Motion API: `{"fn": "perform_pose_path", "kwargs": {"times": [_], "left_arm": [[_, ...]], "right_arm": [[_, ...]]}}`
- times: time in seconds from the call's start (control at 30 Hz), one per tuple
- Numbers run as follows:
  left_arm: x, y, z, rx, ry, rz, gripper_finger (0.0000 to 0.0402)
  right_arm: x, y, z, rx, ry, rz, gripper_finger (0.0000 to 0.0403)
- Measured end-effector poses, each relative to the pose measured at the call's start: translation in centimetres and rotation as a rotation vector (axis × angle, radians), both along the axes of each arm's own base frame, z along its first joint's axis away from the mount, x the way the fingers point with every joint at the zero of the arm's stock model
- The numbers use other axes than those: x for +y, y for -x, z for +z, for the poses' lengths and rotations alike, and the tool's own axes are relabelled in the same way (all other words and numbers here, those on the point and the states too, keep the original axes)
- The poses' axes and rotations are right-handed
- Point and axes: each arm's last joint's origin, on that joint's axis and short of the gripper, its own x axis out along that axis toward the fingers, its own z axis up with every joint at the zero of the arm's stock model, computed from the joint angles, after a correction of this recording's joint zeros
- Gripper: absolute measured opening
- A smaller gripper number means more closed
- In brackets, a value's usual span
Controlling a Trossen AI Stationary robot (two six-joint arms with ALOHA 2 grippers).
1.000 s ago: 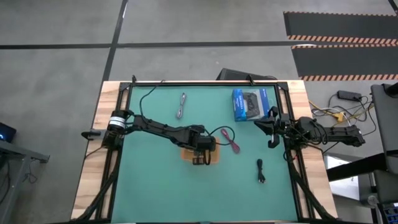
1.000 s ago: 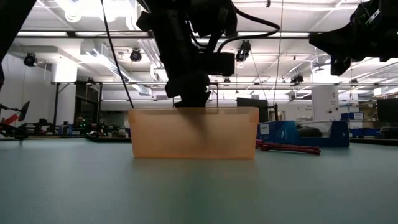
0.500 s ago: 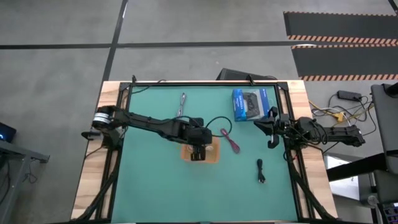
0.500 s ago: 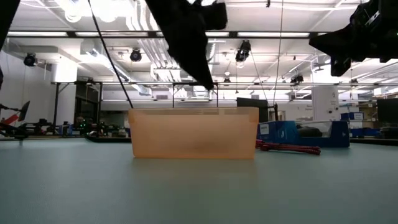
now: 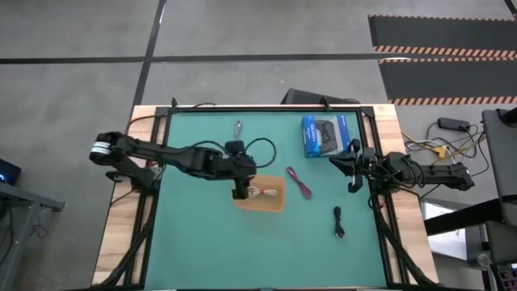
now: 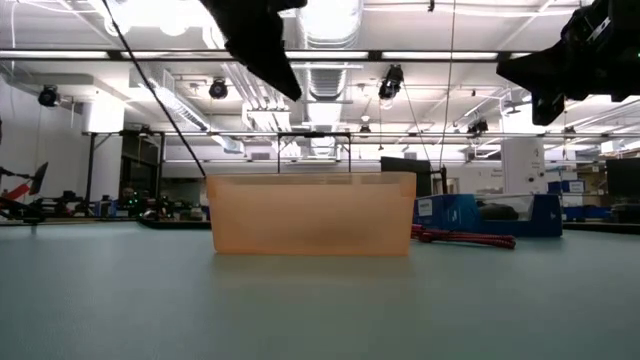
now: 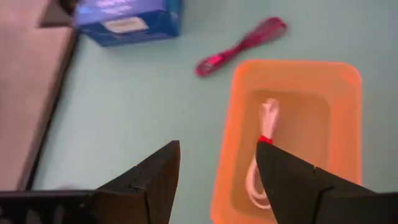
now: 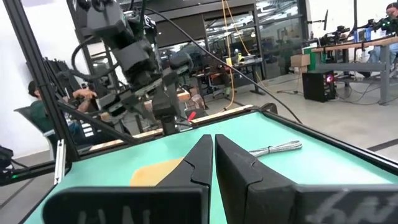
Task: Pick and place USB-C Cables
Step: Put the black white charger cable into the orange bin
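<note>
The orange tray [image 5: 271, 202] stands mid-table, and the white cable [image 7: 260, 163] lies loose on its floor. My left gripper [image 5: 241, 192] hangs open and empty above the tray's left end, its fingers [image 7: 149, 180] apart. The magenta cable [image 5: 300, 183] lies on the mat right of the tray, and the black cable [image 5: 338, 221] lies farther right and nearer. The silver-grey cable [image 5: 239, 128] lies near the far edge, partly hidden by the left arm. My right gripper [image 5: 353, 166] is shut and empty at the table's right edge.
A blue box [image 5: 325, 135] picturing a controller lies at the far right, behind the magenta cable. The arm's black wire [image 5: 262, 149] loops over the mat beyond the tray. In the low view the tray [image 6: 312, 213] stands mid-table, with the left arm [image 6: 255, 35] high above it.
My left gripper has risen out of the orange tray and drawn back toward the table's left edge. The white cable stays lying in the tray.
</note>
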Motion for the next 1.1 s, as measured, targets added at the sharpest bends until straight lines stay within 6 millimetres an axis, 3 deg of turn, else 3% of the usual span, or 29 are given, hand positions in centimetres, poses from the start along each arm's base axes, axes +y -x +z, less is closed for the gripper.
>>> {"fn": "perform_pose_path", "kwargs": {"times": [0.3,0.7,1.1], "left_arm": [[3.0,1.8,-1.1,-0.060,0.069,0.226,0.0196],[10.0,1.6,-3.3,-0.086,0.195,0.624,0.0196],[14.2,2.0,-5.2,-0.056,0.215,0.787,0.0196]], "right_arm": [[0.0,-0.1,-0.1,0.007,-0.016,0.001,0.0009],[0.0,-0.1,-0.1,0.008,-0.014,0.001,0.0009],[0.0,-0.1,-0.1,0.009,-0.013,0.001,0.0009]]}}
